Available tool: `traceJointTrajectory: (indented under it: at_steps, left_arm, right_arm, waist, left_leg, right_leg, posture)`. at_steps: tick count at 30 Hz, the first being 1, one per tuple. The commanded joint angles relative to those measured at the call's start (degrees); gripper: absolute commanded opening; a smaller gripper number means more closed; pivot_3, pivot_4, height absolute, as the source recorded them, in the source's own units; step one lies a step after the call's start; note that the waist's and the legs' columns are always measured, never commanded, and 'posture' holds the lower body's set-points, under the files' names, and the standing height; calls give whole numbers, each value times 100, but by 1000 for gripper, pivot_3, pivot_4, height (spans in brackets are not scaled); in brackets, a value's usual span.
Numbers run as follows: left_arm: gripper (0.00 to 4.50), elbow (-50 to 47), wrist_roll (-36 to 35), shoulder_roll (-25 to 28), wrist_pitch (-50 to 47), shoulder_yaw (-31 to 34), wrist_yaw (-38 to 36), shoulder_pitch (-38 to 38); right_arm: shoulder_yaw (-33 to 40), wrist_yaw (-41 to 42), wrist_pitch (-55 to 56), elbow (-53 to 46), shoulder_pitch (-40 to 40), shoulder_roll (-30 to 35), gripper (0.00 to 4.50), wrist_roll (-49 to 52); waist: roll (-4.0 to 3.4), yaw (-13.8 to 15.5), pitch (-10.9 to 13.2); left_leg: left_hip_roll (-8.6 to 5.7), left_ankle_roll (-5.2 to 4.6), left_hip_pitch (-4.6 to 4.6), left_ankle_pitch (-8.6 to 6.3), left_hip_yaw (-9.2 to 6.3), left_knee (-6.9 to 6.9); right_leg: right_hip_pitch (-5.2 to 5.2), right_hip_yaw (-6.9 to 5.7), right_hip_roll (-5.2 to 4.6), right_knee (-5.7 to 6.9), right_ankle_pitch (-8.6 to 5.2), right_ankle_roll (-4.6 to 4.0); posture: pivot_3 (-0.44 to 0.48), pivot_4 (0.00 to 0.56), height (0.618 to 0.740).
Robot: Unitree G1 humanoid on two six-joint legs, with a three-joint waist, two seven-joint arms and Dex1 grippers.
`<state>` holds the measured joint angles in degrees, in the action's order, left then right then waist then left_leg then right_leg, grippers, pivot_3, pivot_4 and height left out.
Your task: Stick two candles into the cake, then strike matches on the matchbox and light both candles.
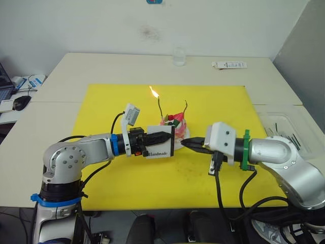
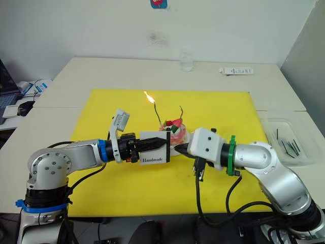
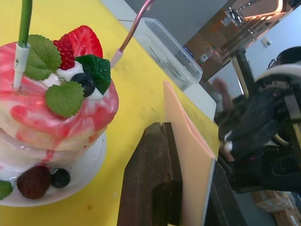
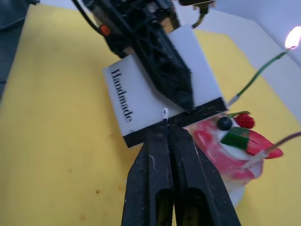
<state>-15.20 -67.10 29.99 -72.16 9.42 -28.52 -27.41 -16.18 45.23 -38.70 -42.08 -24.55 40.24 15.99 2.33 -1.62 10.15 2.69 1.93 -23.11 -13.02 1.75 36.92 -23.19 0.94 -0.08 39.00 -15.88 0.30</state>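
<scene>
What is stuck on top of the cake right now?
On the cake stand two candles: the green candle, lit, and the pinkish candle, no flame visible. A strawberry, leaves and berries sit there too. The picks' buried ends are hidden.

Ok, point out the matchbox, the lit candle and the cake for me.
matchbox [image 4: 141, 96], right wrist view, white printed face.
lit candle [image 4: 257, 74], right wrist view, green stem.
cake [image 3: 56, 115], left wrist view, pink side.

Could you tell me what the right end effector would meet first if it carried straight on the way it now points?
Most likely the matchbox. The right end effector pinches a match whose white tip lies at the box's black striking strip, and the left end effector holds the box directly ahead, in front of the cake.
</scene>
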Motion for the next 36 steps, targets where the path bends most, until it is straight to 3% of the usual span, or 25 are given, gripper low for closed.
traceJointTrajectory:
  at_steps: [1, 22, 36]
  left_arm:
    - [0, -71, -267, -5, -53, 149, 98, -115]
    - [0, -218, -388, 121, 11, 94, 199, 20]
    - [0, -200, -505, 19, 40, 114, 265, -54]
  right_arm:
    - [-299, -46, 235, 94, -224, -14, 35, -386]
    - [-217, -68, 437, 354, -231, -88, 35, -758]
    - [-534, 47, 450, 544, -371, -184, 35, -1079]
  waist:
    - [0, -4, 0]
    - [0, 4, 0]
    - [0, 4, 0]
  left_leg:
    - [0, 0, 1, 0, 1, 1]
    - [-1, 1, 1, 1, 2, 1]
    - [-1, 1, 1, 1, 1, 1]
  right_leg:
    - [0, 1, -1, 1, 0, 0]
    - [0, 0, -6, 2, 0, -1]
    - [0, 0, -6, 1, 0, -1]
  posture:
    - [0, 150, 740]
    - [0, 150, 740]
    - [0, 150, 740]
